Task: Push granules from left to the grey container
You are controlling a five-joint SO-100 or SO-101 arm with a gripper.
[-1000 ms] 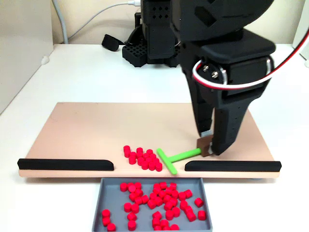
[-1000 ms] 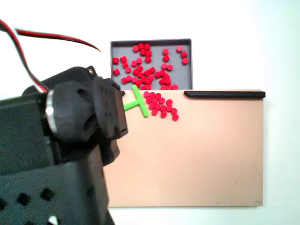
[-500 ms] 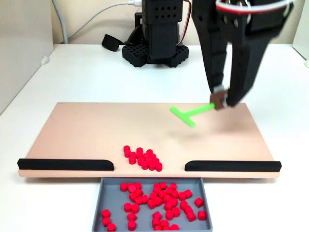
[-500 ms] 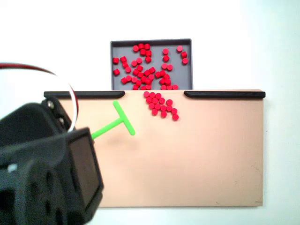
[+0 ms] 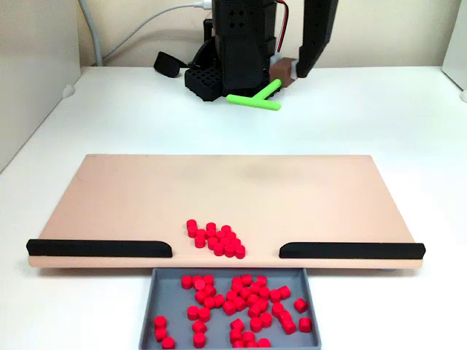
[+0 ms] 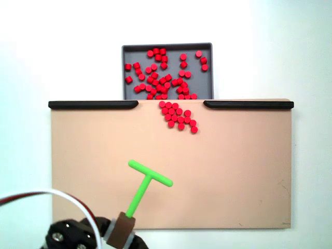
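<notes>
Many granules (image 5: 216, 239) on board, far from fingers (image 5: 286, 73); pusher gripped

Lab-like bench setup, plain white table (image 5: 408, 124), tan board (image 5: 219, 189), cable (image 5: 139, 29)

White table (image 5: 87, 117): tan board (image 5: 146, 189), grey container (image 5: 149, 306), robot base (image 5: 233, 73).

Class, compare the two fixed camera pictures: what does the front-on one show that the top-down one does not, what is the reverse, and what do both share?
Front-on only: the arm's black base, a grey cable and the back wall behind the table.

Top-down only: a white and red wire loop.

Both: red granules heaped on the board, more in the grey container, two black strips, and the pincer holding the green pusher away from the heap.
</notes>
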